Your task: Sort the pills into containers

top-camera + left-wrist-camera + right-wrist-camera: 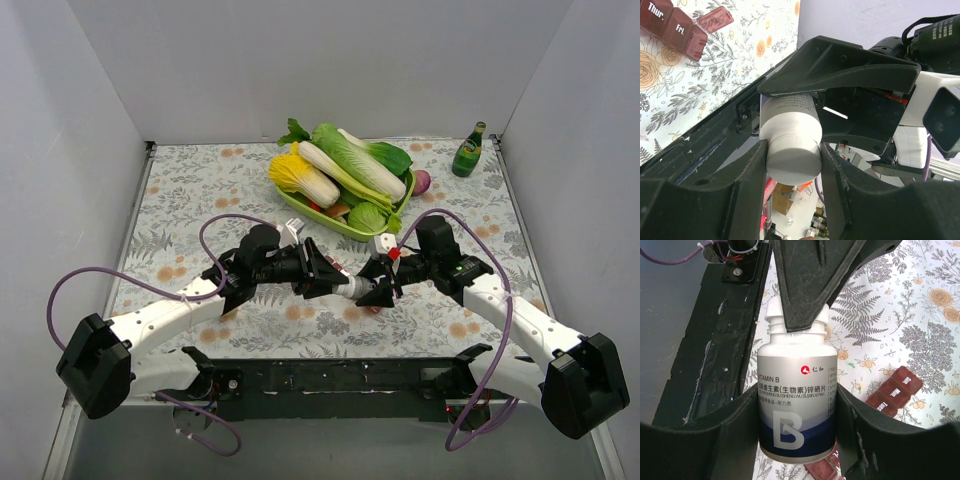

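Locate the white vitamin bottle (796, 405) in mid-air above the desk (200, 190), clamped from both ends. Read the right gripper (797, 395) as closed on the bottle body, fingers (725, 440) pressed against the label on either side. Read the left gripper (792, 150) as closed on the cap (792, 160), fingers (735, 195) flush against its round wall.

Note the long axis of the bottle: crosswise over the desk, running from one gripper to the other, cap end toward the left arm, base toward the right arm. Judge the step in hand as unscrewing. Hold the body fixed with the right, turn the cap about that axis with the left, then draw it off along the same line. Looseness of the cap: not determinable from either wrist view.

Find the pill organiser (895, 390) flat on the desk, below and just beside the held bottle, day labels uppermost, one lid (715, 20) next to the Fri. compartment standing open. Treat both arms as about equally near it. Expect no pills in view; presume them inside the bottle. Keep the mouth raised on release of the cap to avoid a spill.
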